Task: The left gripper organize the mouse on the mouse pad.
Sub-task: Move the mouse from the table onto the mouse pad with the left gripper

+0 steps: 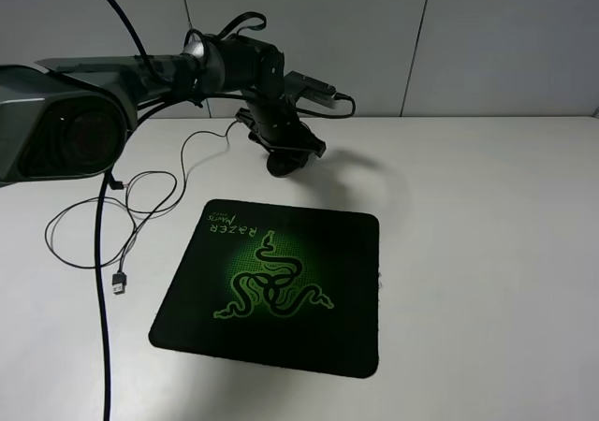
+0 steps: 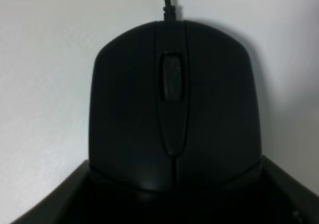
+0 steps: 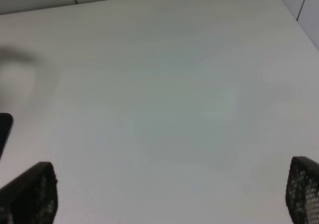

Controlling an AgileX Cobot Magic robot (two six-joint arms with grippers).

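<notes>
The black mouse [image 1: 284,166] is at the back of the white table, beyond the far edge of the mouse pad [image 1: 348,253], a black square mat with a green snake emblem. My left gripper [image 1: 281,150] reaches down over the mouse. In the left wrist view the mouse [image 2: 174,109] fills the frame, with a dark finger [image 2: 45,209] pressed against each side of its rear end. The mouse's thin cable [image 1: 140,196] loops across the table's left side and ends in a USB plug [image 1: 120,283]. My right gripper [image 3: 169,194] is open over bare table.
The white table [image 1: 487,253] stretches to the right of the pad. The left arm's thick black cable [image 1: 105,299] hangs down along the left side. A grey panelled wall [image 1: 468,37] stands behind the table.
</notes>
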